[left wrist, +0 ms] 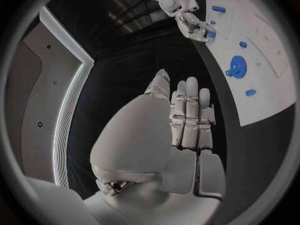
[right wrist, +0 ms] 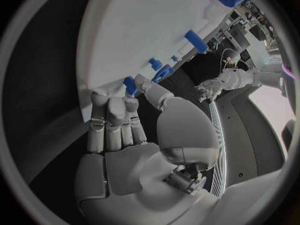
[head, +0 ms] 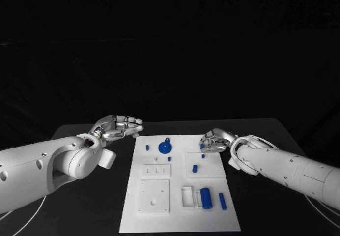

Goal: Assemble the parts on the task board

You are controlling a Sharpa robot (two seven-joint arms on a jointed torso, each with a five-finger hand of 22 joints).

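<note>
Step in hand, by judgement: pick-up or seating of a small blue part at the far right corner of the task board. Right hand sits over that corner, fingers curled round the piece; in right wrist view the thumb and fingertips meet at the blue bit, so it reads as pinched, though contact is partly hidden. Left hand hovers off the board's far left corner, above the black table, fingers part curled and together, holding nothing.

Next move likely calls for lifting the part clear, then aligning it w/ a matching recess; fine positioning needed, part is small.

Board: white, flat, w/ raised blocks and slots. Blue gear lies near far edge, centre. Blue cylinder and blue peg lie near right front.
</note>
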